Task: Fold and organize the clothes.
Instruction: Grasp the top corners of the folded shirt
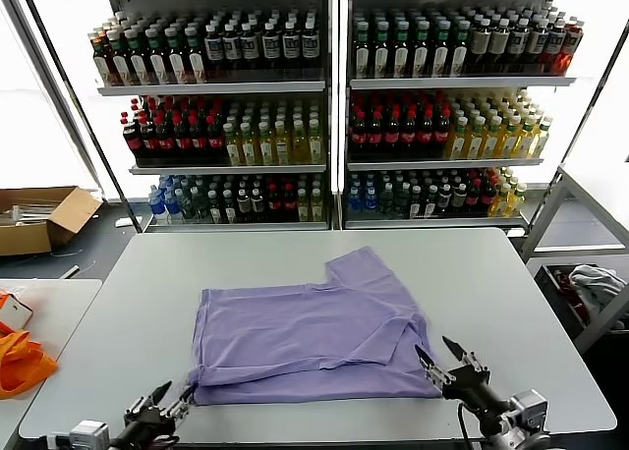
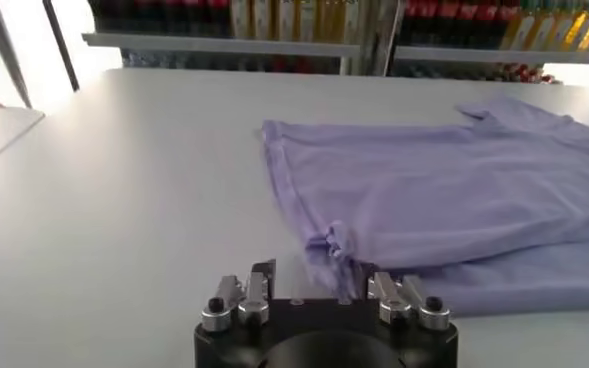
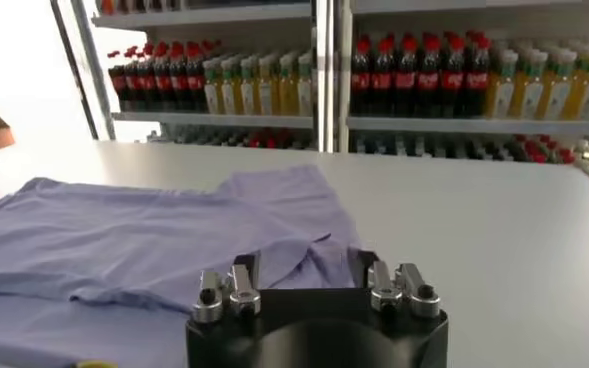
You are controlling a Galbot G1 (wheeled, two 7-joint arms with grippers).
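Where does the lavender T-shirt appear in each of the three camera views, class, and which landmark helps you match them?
Head view: the T-shirt lies partly folded at the near middle of the table.
Left wrist view: it fills the picture's right half, beyond the left end effector.
Right wrist view: it spreads across the left, beyond the right end effector.
Shared landmark: the drink shelves behind the table.

shelves: bottled drinks | table: grey | windows: bright
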